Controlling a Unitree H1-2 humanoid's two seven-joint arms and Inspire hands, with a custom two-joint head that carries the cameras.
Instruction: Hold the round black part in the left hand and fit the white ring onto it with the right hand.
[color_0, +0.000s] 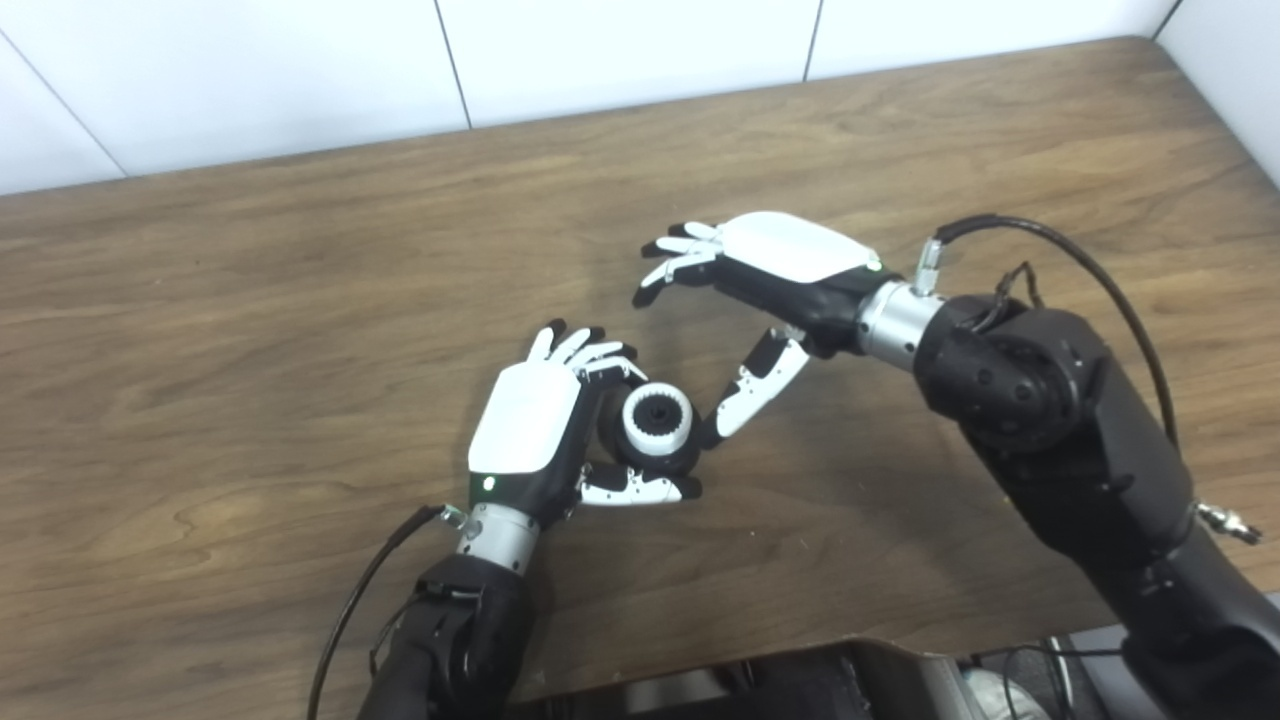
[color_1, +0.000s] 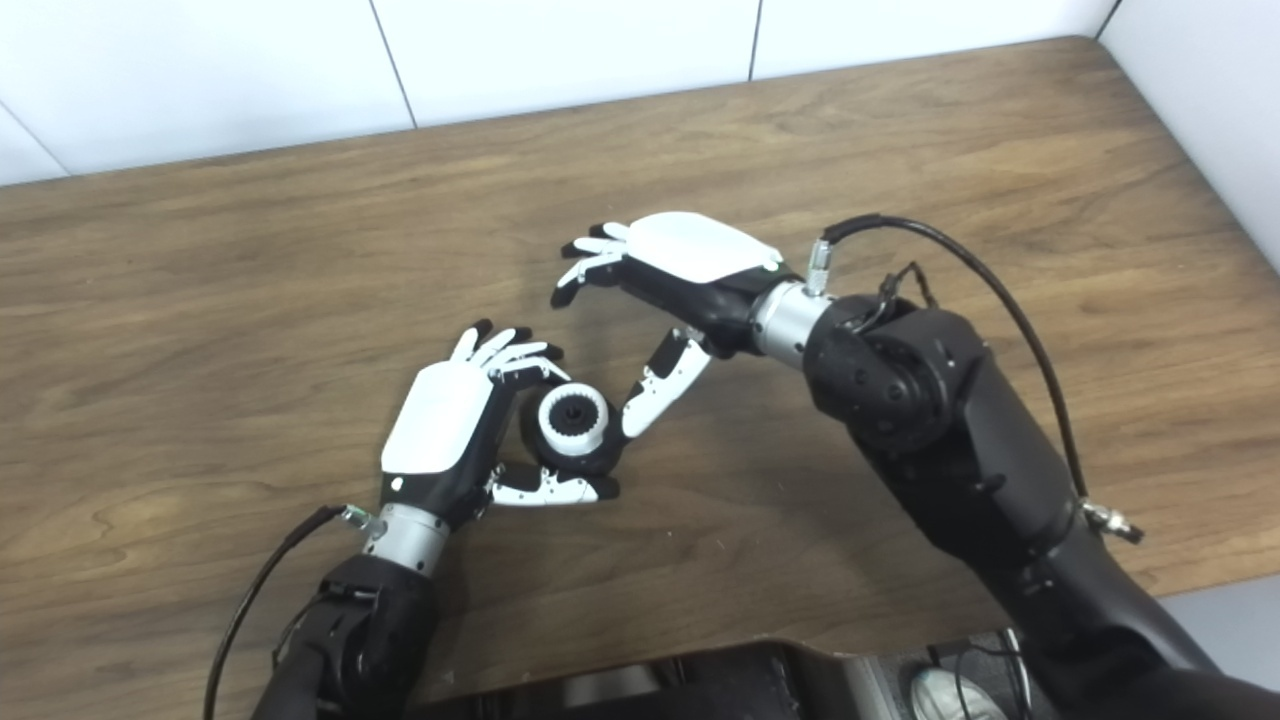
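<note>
My left hand (color_0: 545, 425) is shut on the round black part (color_0: 640, 462) near the table's middle, fingers curled over its far side and thumb under its near side. The white ring (color_0: 658, 422) sits on top of the black part, with a dark toothed hole at its centre. My right hand (color_0: 770, 265) is open just right of and beyond it, fingers spread and holding nothing. Its thumb (color_0: 752, 385) points down-left, with the tip close to the ring's right side; I cannot tell whether it touches.
The wooden table (color_0: 300, 330) stretches to a white wall at the back. Its near edge runs along the bottom, with dark robot body parts (color_0: 760, 685) below it. A black cable (color_0: 1090, 270) loops over my right forearm.
</note>
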